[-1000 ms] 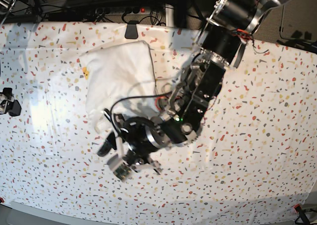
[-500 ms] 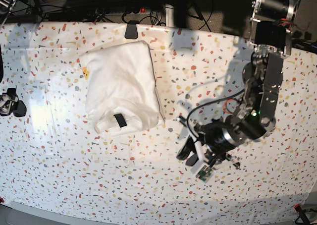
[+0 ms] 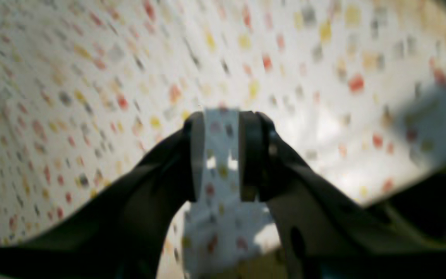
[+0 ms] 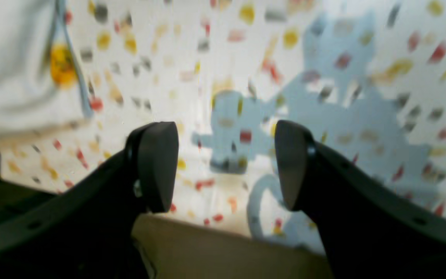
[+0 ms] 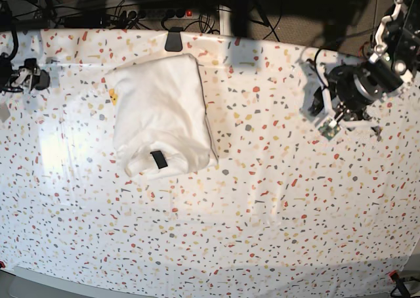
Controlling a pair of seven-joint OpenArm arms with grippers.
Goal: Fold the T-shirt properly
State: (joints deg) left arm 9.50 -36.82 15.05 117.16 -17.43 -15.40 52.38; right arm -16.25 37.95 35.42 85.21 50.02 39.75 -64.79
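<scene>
The left tool (image 5: 326,117) has swung off the T-shirt (image 5: 161,114) to the counter's (image 5: 262,232) far right side, so the fold looks finished. Its pads are slightly apart with nothing between them. The T-shirt lies as a compact packet, neck tag up. Beyond, at the left edge, the right tool (image 4: 227,166) is spread wide and empty
</scene>
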